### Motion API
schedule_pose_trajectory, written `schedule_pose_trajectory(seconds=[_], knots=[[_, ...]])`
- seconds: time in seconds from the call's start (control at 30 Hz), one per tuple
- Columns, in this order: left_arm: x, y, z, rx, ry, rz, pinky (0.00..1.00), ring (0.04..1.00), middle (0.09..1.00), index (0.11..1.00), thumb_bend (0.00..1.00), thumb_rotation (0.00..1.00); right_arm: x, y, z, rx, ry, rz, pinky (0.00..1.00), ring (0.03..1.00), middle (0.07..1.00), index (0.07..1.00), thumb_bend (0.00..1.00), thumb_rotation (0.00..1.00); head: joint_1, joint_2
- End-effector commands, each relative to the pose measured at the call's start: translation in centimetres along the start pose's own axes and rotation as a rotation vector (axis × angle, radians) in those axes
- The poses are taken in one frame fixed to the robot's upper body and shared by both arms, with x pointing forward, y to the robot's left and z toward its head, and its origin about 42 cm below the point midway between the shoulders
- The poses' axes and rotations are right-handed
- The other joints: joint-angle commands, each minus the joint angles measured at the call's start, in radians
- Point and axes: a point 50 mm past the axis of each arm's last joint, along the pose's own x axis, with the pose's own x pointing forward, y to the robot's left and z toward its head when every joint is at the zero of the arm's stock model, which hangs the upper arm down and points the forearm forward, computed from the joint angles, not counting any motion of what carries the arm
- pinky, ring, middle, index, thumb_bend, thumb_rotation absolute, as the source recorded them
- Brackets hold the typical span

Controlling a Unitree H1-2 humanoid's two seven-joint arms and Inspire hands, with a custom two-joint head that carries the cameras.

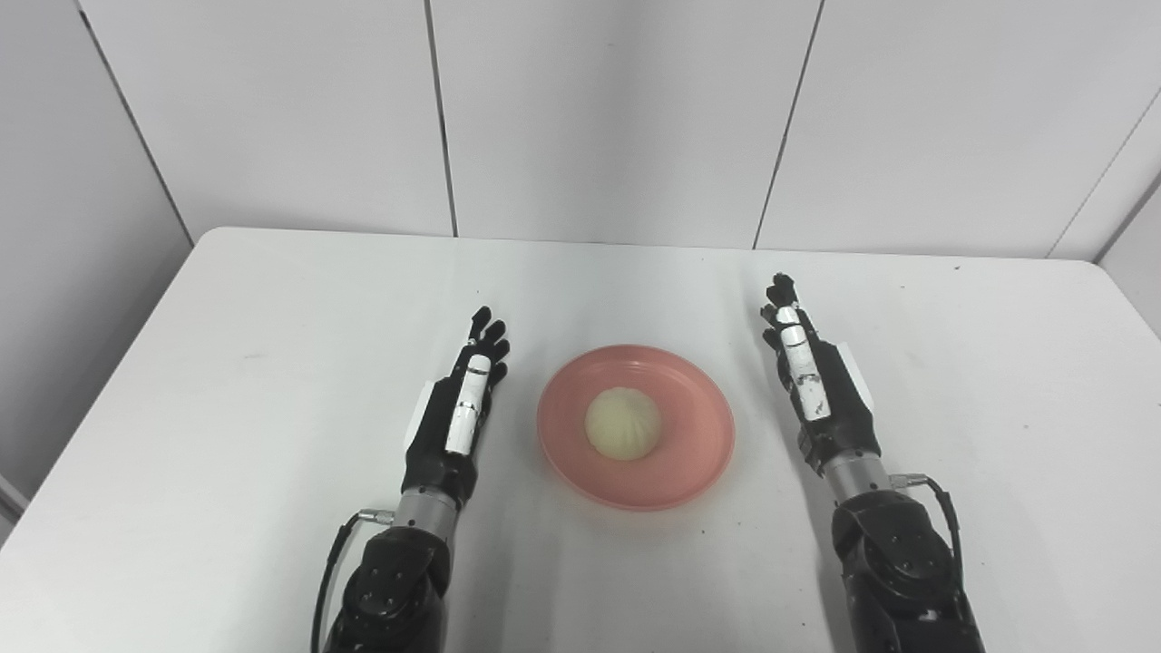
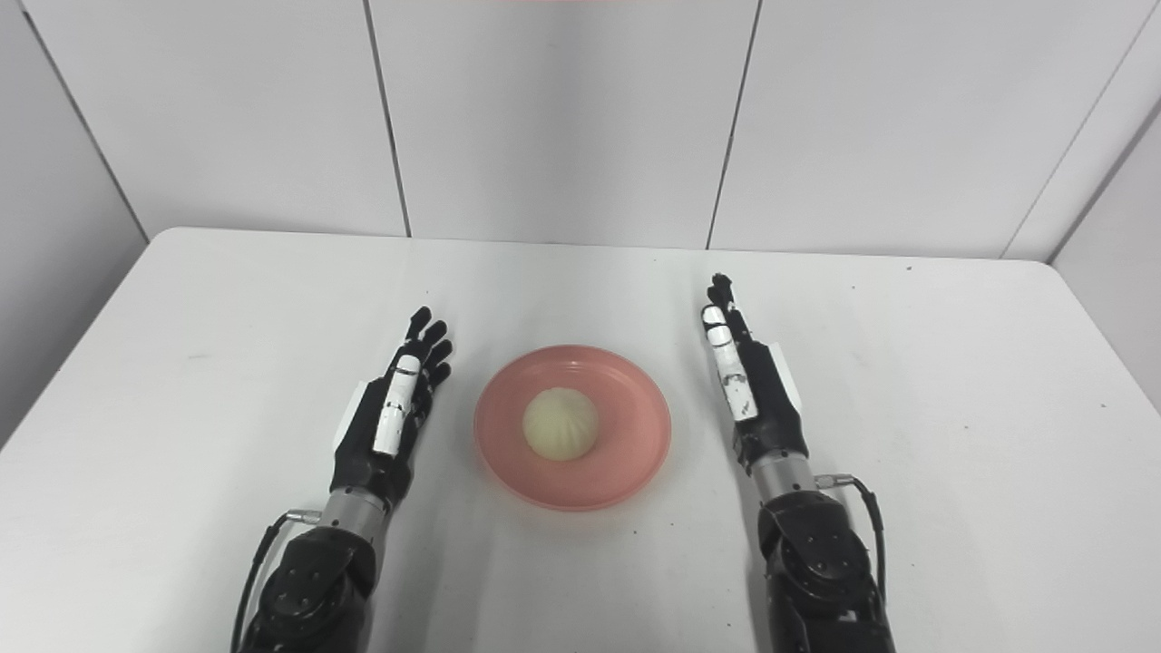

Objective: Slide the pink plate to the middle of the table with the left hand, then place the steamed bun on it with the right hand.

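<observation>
Reaching in from the bottom edge on the left side, the left hand [image 1: 456, 408] lies low over the white table [image 1: 227, 381], set on edge with its fingers [image 1: 488, 340] straight, slightly fanned at the tips and pointing toward the far wall; it holds nothing. Just to the right of that hand, apart from it by a narrow strip of bare tabletop, sits the pink plate [image 1: 694, 417], round and shallow, resting flat near the middle of the table. On the plate, close to its centre, lies the steamed bun [image 1: 623, 423], pale cream with pleats gathered at its top, touched by neither hand. Farther right, beyond the plate's rim and clear of it, the right hand [image 1: 816, 385] mirrors the left: it stands on edge, fingers straight and held close together, pointing away from the robot, empty. Its wrist sits a little farther from the plate than the left wrist does.
</observation>
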Motion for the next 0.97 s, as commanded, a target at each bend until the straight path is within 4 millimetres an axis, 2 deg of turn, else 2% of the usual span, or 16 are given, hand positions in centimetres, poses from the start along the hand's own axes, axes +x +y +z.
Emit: schedule_pose_trajectory(seconds=[0.0, 0.5, 0.93], knots=[[-1.8, 0.8, -2.1, 0.008, 0.091, 0.027, 0.98, 0.974, 0.983, 0.999, 0.38, 1.00, 0.4, 0.1, 1.4, 0.027, -0.078, -0.003, 1.00, 1.000, 1.000, 1.000, 0.31, 1.00, 0.000, -0.002], [-3.3, 1.0, -2.2, -0.004, 0.113, 0.034, 0.98, 0.971, 0.979, 0.994, 0.37, 1.00, -1.5, 1.6, 0.0, 0.168, 0.040, 0.008, 1.00, 1.000, 1.000, 1.000, 0.20, 1.00, 0.028, -0.004], [-4.5, 1.6, -2.0, -0.016, 0.143, 0.046, 0.99, 0.977, 0.984, 1.000, 0.36, 1.00, -1.9, 2.0, -1.4, 0.206, 0.124, 0.020, 1.00, 1.000, 1.000, 1.000, 0.21, 1.00, 0.044, -0.008]])
